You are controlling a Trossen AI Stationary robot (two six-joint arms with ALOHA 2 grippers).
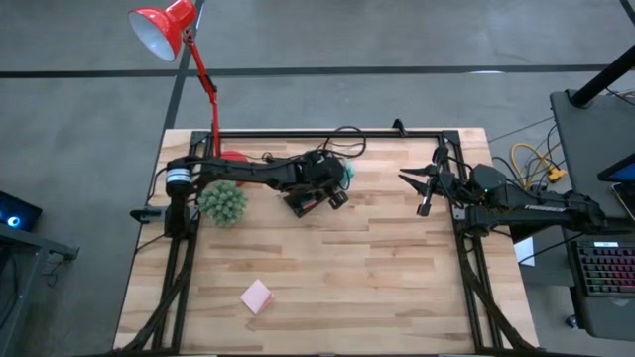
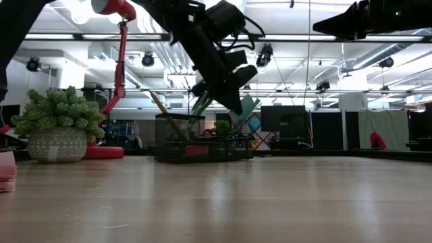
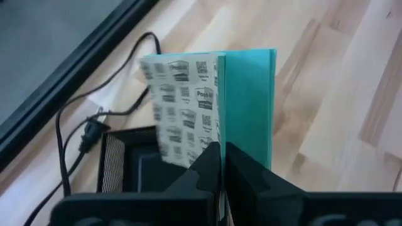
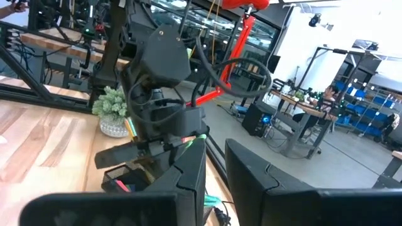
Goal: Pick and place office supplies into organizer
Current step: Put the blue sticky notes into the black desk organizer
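Plant (image 1: 222, 203) left of organizer (image 1: 316, 190), sticky-note pad (image 1: 256, 296) near front edge

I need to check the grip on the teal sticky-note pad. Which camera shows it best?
The left wrist view: the teal pad fills it, pinched by the left gripper. High and low views show slivers; the right wrist view mostly hides it.

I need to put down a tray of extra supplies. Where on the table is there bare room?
The wood between the pink sticky-note pad and the right gripper is bare. The far left is crowded: plant, lamp base, organizer and left gripper holding a teal pad.
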